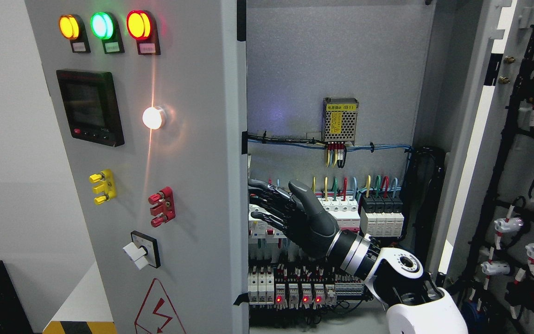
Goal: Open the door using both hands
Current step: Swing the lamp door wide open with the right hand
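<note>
The electrical cabinet's left door point(188, 185) is a grey panel with lamps and switches, swung partly open; its free edge runs down the picture near the middle. The right door point(522, 153) stands wide open at the right, its inner side full of black wiring. My right hand point(271, 208) comes in from the lower right and reaches inside the cabinet. Its black fingers point(267, 197) are stretched out flat toward the inner edge of the left door and hold nothing. Whether they touch the door edge I cannot tell. The left arm does not show.
Inside the cabinet are rows of circuit breakers point(378, 218), a yellow-labelled power supply point(340, 119) and coloured wires. On the left door sit three indicator lamps point(102, 26), a black display point(90, 106), a lit white button point(152, 118) and a rotary switch point(143, 250).
</note>
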Robot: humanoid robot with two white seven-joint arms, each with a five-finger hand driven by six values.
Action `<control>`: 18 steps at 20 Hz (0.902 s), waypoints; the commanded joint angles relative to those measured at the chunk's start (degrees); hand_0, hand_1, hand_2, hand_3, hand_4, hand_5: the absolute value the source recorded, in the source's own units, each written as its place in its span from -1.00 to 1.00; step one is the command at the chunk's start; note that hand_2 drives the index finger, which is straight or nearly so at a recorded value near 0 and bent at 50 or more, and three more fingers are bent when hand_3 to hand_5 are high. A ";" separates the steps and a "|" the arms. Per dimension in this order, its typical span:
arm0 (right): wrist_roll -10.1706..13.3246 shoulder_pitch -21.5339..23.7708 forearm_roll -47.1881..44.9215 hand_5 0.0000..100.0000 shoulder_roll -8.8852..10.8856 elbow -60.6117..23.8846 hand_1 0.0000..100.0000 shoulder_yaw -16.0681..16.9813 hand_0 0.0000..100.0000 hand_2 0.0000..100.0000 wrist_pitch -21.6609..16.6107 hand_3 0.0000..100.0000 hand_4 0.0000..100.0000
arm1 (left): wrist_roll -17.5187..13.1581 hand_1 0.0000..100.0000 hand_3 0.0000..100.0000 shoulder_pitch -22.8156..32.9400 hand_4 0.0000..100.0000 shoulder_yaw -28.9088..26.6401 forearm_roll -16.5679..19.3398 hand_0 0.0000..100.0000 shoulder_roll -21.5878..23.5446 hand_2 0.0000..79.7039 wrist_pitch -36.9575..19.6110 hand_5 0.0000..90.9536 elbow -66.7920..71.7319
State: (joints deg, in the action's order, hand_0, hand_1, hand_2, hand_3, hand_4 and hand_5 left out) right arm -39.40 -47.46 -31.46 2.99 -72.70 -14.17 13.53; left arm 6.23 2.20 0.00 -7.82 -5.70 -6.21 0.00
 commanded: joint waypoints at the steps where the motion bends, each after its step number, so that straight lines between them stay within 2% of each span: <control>1: 0.02 1.75 -1.59 -1.00 0.18 -1.82 -1.00 1.25 -0.62 -1.00 -0.09 -1.00 -1.00 | 0.01 -1.00 -1.00 0.00 -1.00 1.85 0.00 -1.00 -0.01 -1.00 0.32 -1.00 -0.44; 4: 0.02 3.51 -1.59 -1.00 0.18 -4.45 -1.00 1.07 -0.62 -1.00 0.00 -1.00 -1.00 | 0.01 -1.00 -1.00 0.00 -1.00 1.85 0.00 -1.00 -0.01 -1.00 0.32 -1.00 -0.44; 7: 0.02 5.88 -1.59 -1.00 2.45 -8.40 -1.00 0.81 -0.62 -1.00 0.00 -1.00 -1.00 | 0.01 -1.00 -1.00 0.00 -1.00 1.85 0.00 -1.00 -0.01 -1.00 0.32 -1.00 -0.44; 10: 0.02 7.29 -1.59 -1.00 3.78 -11.40 -1.00 -2.26 -0.62 -1.00 -0.09 -1.00 -1.00 | 0.01 -1.00 -1.00 0.00 -1.00 1.85 0.00 -1.00 -0.01 -1.00 0.32 -1.00 -0.44; 14: 0.02 10.28 -1.59 -1.00 4.48 -13.60 -1.00 -3.14 -0.62 -1.00 -0.17 -1.00 -1.00 | 0.01 -1.00 -1.00 0.00 -1.00 1.85 0.00 -1.00 -0.01 -1.00 0.32 -1.00 -0.44; 18: 0.02 11.60 -1.59 -1.00 4.92 -15.71 -1.00 -6.13 -0.62 -1.00 -1.40 -1.00 -1.00 | 0.01 -1.00 -1.00 0.00 -1.00 1.85 0.00 -1.00 -0.01 -1.00 0.32 -1.00 -0.44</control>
State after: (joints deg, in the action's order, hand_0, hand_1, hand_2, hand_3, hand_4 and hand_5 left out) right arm -39.33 -38.59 -32.99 5.78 -81.88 -16.18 12.88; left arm 6.23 2.20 0.00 -7.82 -5.70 -5.89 0.00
